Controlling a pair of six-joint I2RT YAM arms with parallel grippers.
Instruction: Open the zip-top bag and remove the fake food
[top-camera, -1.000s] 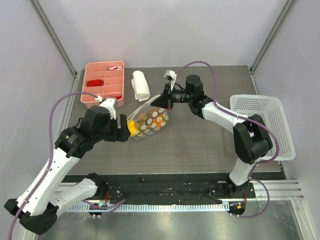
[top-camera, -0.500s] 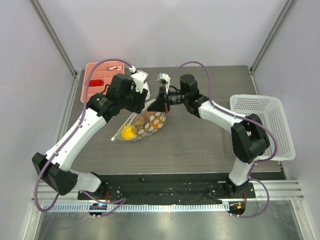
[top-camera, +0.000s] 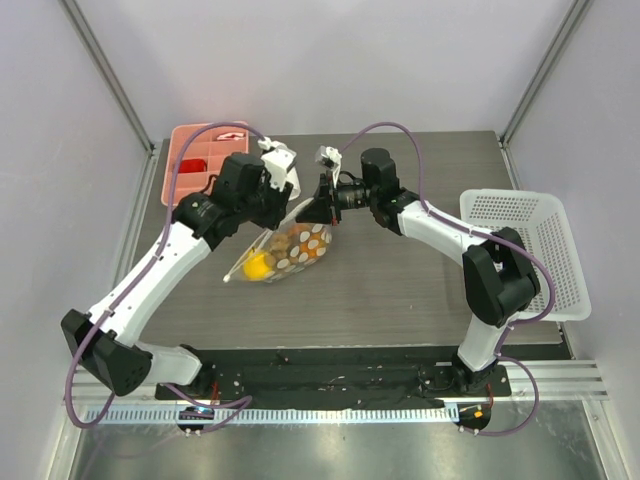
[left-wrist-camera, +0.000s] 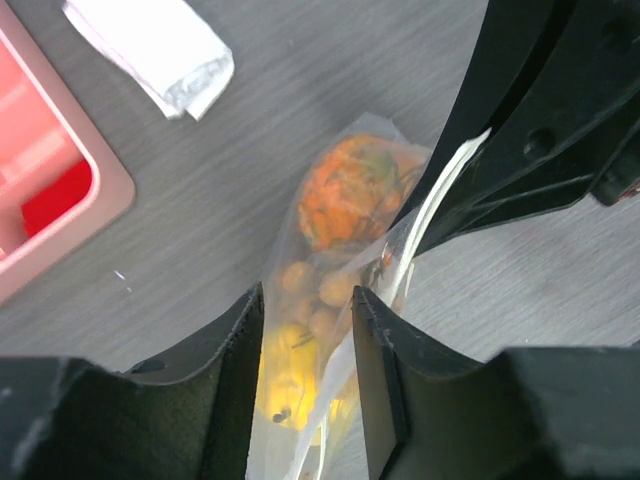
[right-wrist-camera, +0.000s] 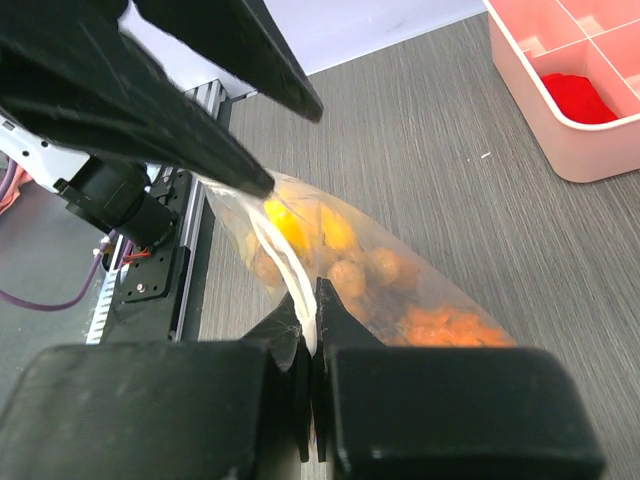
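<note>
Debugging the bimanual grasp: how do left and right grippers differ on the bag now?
Right gripper is shut on the white strip of the zip-top bag; left gripper is open, fingers straddling the bag without clamping it. Left gripper points down at the table; right gripper lies more sideways. Both are at the bag's top edge.

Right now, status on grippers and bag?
Right gripper shut on white strip of clear crinkly zip-top bag. Left gripper open, straddling bag. Small plastic fake food inside. Rolled white towel apart.
</note>
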